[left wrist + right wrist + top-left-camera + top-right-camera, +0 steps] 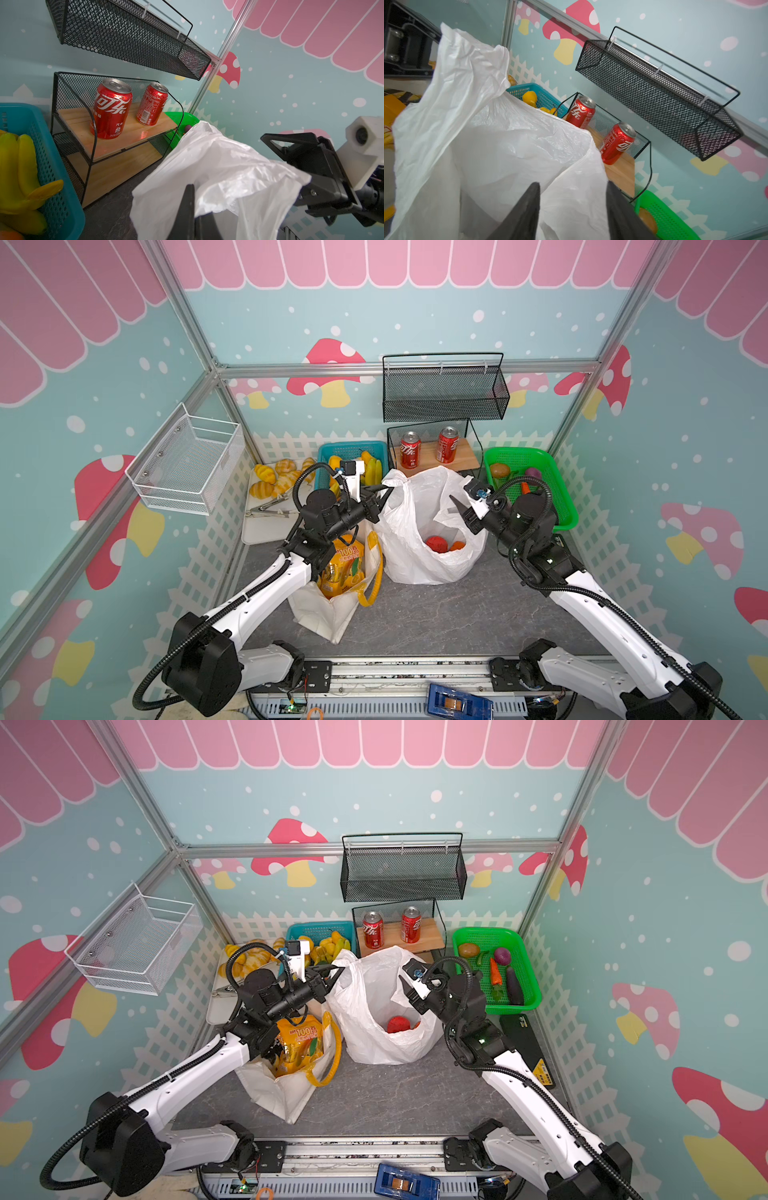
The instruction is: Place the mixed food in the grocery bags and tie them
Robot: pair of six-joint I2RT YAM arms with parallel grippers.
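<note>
Gripping 1 handle of the white plastic bag [409, 506], the left gripper [383, 492] is clamped shut and holds it up. Right gripper [462, 515] gapes wide just beside the slack right rim; nearer arm there. Bag stands mid-table, tomato [434, 543] inside. Film between right jaws: cannot tell.

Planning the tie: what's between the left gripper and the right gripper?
The white plastic bag, mouth open: the left gripper is shut on one handle, the right gripper open at the opposite rim. Both top views show it.
</note>
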